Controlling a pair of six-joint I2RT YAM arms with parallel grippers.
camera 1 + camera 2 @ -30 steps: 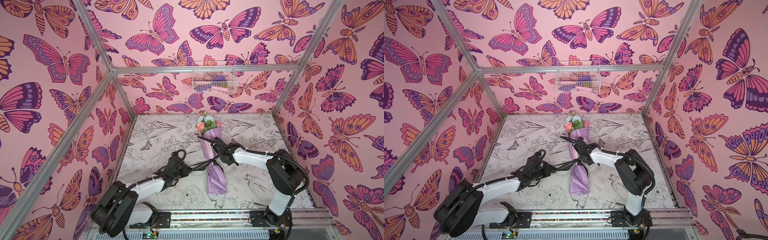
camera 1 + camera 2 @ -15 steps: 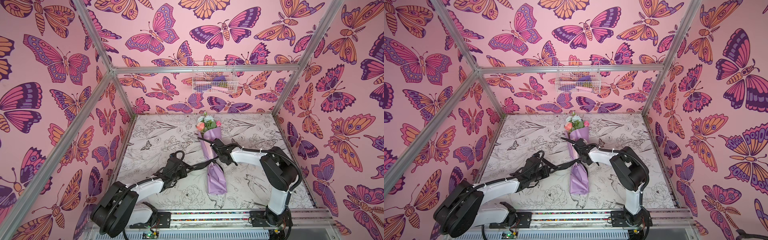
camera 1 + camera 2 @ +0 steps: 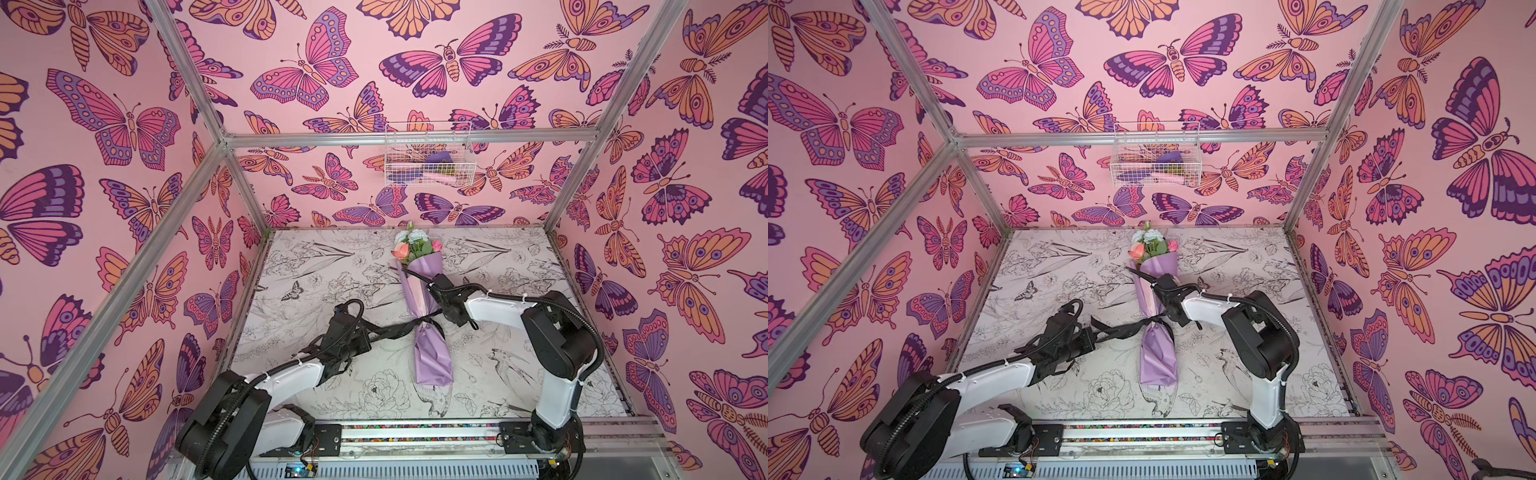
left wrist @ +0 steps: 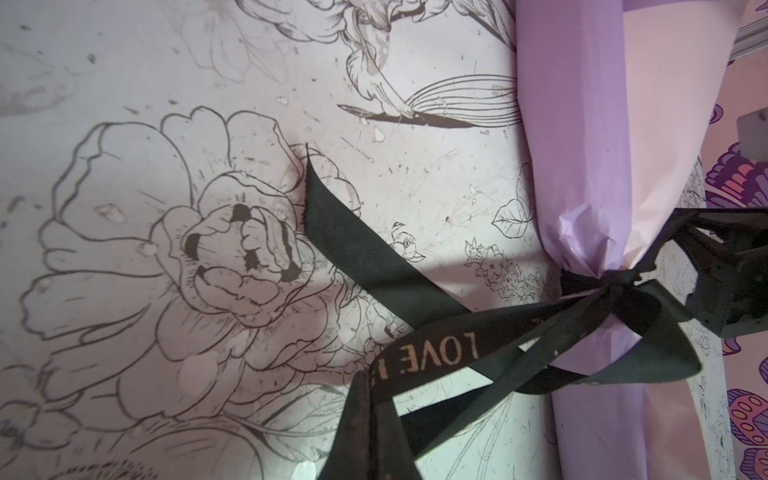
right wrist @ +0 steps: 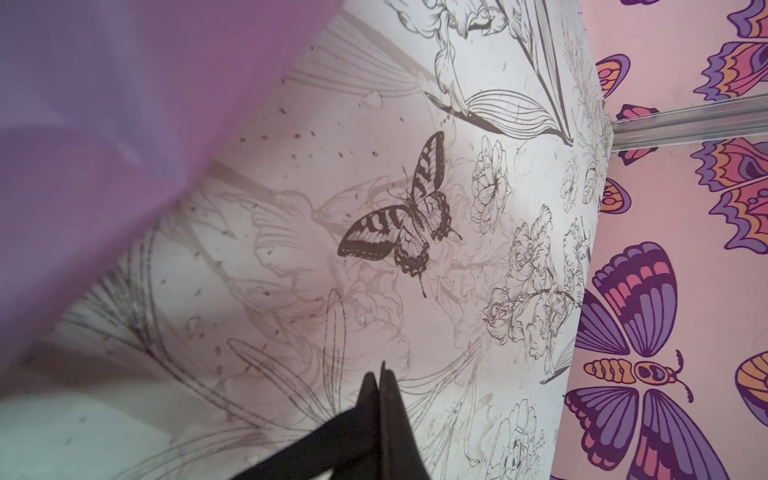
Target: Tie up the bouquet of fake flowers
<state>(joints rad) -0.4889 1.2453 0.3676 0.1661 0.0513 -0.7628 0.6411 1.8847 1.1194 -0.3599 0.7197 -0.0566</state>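
The bouquet of fake flowers (image 3: pixel 434 357) (image 3: pixel 1156 357) lies along the middle of the table in lilac wrapping paper, with its coral and pale blooms (image 3: pixel 415 245) toward the back wall. A black ribbon (image 3: pixel 395 330) (image 4: pixel 415 286) with pale lettering is knotted round its waist (image 4: pixel 615 282). Left of the bouquet, my left gripper (image 3: pixel 368 332) (image 3: pixel 1090 332) (image 4: pixel 370 395) is shut on a ribbon strand. My right gripper (image 3: pixel 430 284) (image 3: pixel 1154 284) (image 5: pixel 380 382) hangs over the wrap's upper part. It is shut on the other ribbon end, and a short tail sticks out past its tips.
A white wire basket (image 3: pixel 428 158) (image 3: pixel 1154 162) holding a few items hangs on the back wall. Aluminium frame posts stand at the table's corners, and butterfly-printed walls close in three sides. The arms' base rail (image 3: pixel 415 432) runs along the front edge.
The right arm's elbow has swung a little to the left, and its gripper has crept slightly toward the back. The left gripper and the bouquet have barely moved.
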